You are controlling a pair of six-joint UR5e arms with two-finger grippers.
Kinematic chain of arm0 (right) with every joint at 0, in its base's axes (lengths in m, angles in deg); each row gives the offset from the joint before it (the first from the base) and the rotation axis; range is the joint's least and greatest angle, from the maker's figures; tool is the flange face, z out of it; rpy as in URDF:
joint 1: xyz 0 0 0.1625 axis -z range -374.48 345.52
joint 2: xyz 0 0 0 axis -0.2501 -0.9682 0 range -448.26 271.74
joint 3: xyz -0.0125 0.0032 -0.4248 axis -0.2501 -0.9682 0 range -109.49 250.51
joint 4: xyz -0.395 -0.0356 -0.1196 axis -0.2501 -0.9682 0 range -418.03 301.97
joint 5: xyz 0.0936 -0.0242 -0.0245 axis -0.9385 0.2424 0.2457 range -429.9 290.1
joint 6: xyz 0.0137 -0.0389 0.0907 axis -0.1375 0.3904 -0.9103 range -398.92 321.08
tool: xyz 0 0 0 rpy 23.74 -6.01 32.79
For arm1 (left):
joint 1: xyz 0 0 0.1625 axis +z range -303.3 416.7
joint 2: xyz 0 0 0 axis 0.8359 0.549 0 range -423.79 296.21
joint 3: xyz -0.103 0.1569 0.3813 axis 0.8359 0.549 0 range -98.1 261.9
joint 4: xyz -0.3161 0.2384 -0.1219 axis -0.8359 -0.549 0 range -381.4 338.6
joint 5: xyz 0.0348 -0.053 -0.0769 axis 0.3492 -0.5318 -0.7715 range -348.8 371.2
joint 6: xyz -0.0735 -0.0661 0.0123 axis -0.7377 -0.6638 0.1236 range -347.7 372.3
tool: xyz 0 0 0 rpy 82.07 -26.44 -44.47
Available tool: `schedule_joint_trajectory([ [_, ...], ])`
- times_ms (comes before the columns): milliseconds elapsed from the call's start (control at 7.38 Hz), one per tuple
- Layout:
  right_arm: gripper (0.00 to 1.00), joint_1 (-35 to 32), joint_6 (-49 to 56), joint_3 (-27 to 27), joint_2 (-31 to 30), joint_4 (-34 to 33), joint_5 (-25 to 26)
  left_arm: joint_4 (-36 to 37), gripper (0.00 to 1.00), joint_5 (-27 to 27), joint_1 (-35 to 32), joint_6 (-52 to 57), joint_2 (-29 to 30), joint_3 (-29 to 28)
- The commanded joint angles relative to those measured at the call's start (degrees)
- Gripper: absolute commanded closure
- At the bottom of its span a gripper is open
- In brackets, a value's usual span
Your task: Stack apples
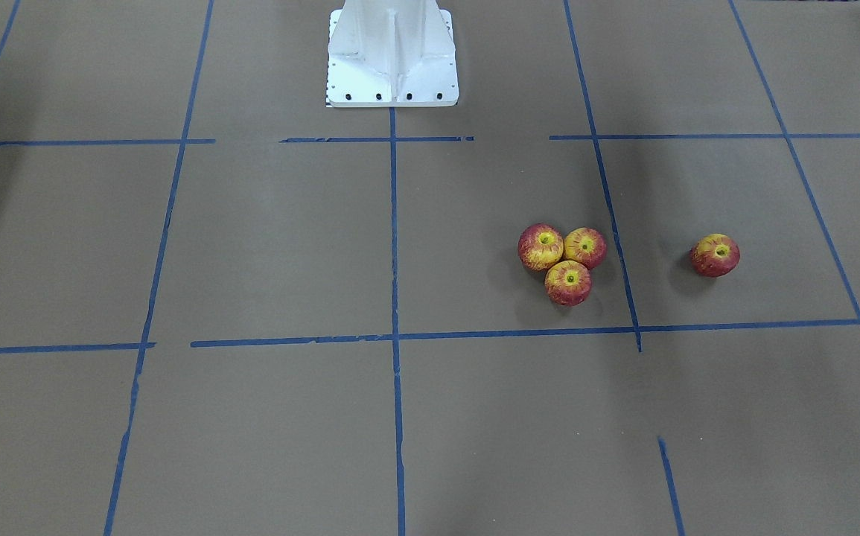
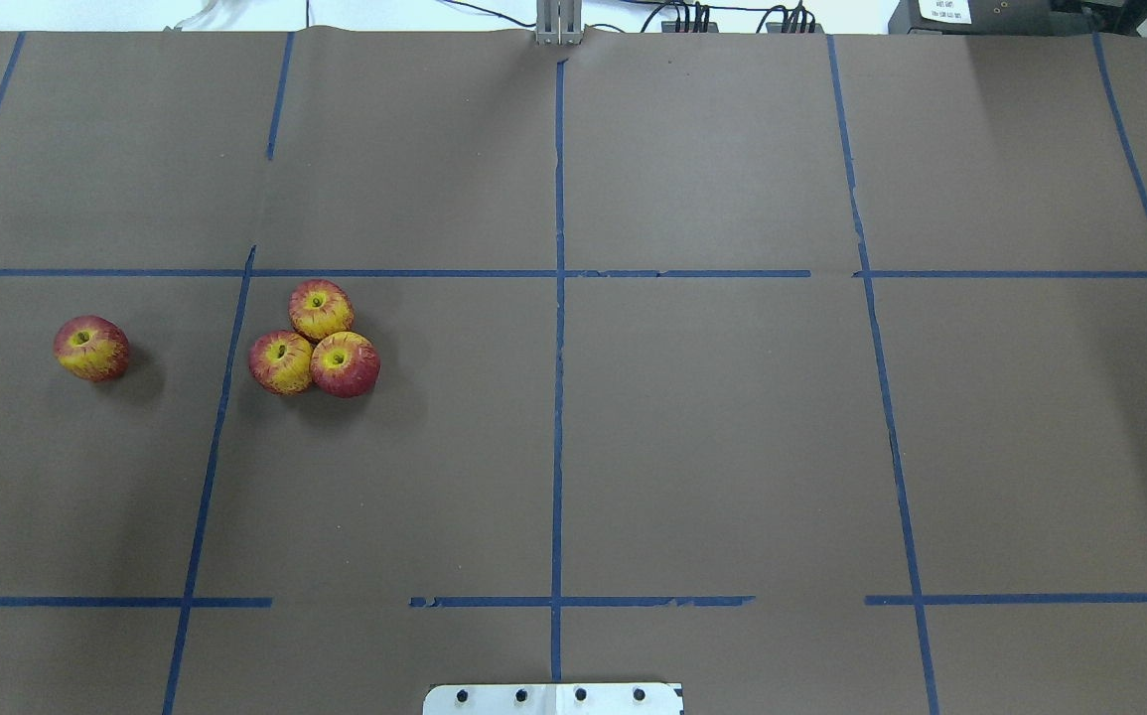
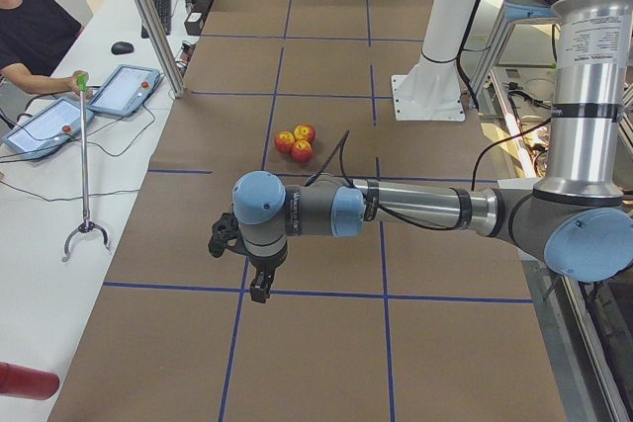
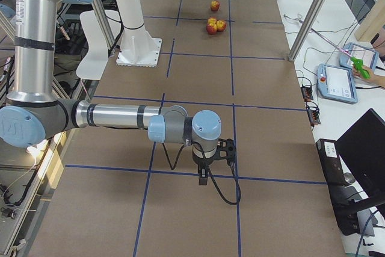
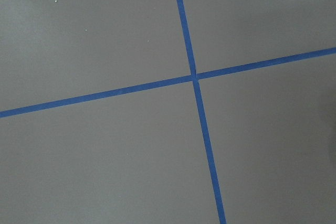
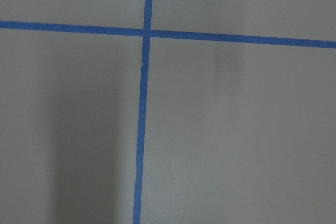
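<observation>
My left gripper (image 3: 255, 284) and right gripper (image 4: 204, 176) hang over the table (image 2: 712, 447), holding nothing; how wide either stands I cannot tell; the apples (image 2: 320, 310) lie well away on my left half. Round fruit could roll off the base, or a nudge on landing could spread it. I count four apples: three touching in a triangle, a lone apple (image 2: 90, 348) at their 9 o'clock overhead, past a tape line (image 2: 225, 397); two grippers.

Base plate (image 2: 553, 698) partly off-frame
</observation>
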Motion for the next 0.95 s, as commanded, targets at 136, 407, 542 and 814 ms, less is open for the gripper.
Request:
schedule_joint_trajectory([
  [136, 0.00, 0.0, 0.0, 0.0, 0.0, 0.0, -0.1, 2.2, 0.00, 0.5, 0.3, -0.2, 0.3, 0.9],
  [407, 0.00, 0.0, 0.0, -0.1, 0.0, -0.1, 0.0, -3.2, 0.00, -0.1, 0.9, 0.2, -0.1, -0.3],
  [542, 0.00, 0.0, 0.0, -0.1, 0.0, 0.0, 0.0, -10.4, 0.00, -0.3, 5.7, -4.5, -0.1, -2.2],
  [814, 0.00, 0.0, 0.0, -0.1, 0.0, -0.1, 0.0, -20.8, 0.00, 1.0, 22.8, -32.7, 1.7, 0.3],
])
